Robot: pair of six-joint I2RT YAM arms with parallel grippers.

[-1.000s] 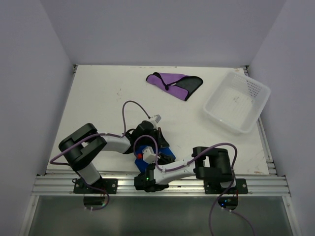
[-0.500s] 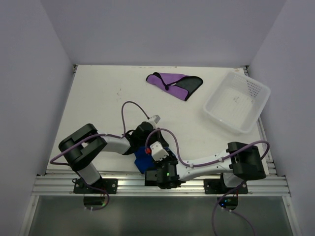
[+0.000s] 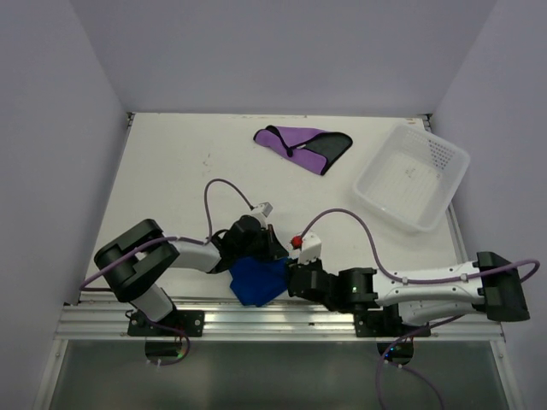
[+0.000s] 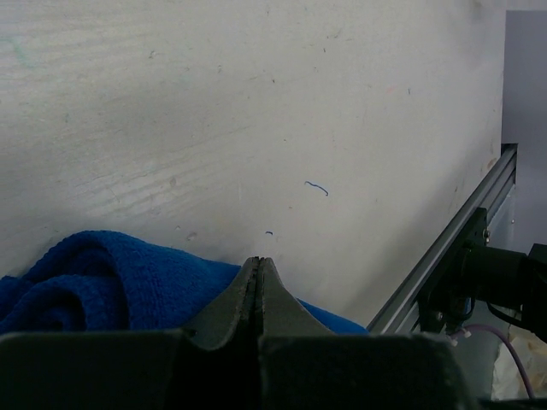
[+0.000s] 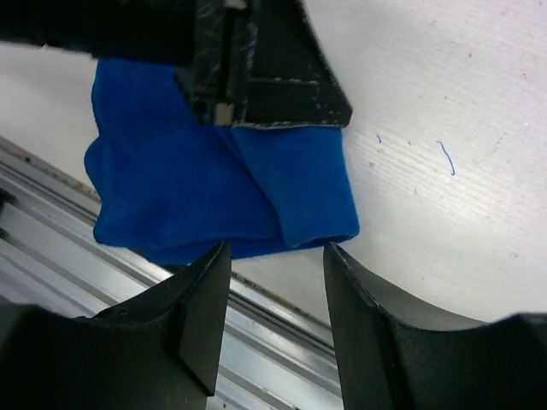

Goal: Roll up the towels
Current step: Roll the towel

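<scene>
The blue towel (image 3: 256, 281) lies bunched and folded at the table's near edge; it also shows in the right wrist view (image 5: 171, 196) and the left wrist view (image 4: 85, 273). My left gripper (image 3: 270, 248) is shut, its tips (image 4: 258, 261) resting on top of the towel, with no cloth visible between the jaws. In the right wrist view it (image 5: 224, 109) presses down on the towel. My right gripper (image 3: 291, 278) is open and empty, its jaws (image 5: 275, 253) just short of the towel's rolled right edge. The purple and black towel (image 3: 303, 145) lies flat at the back.
A white perforated basket (image 3: 412, 176) stands at the back right. The aluminium rail (image 3: 282, 323) runs along the near edge, right beside the blue towel (image 5: 51, 196). The right arm stretches low along the front edge.
The right arm has swung off the blue towel and stretched out to the right, uncovering it. The left gripper has stayed on the towel, shifting slightly.
</scene>
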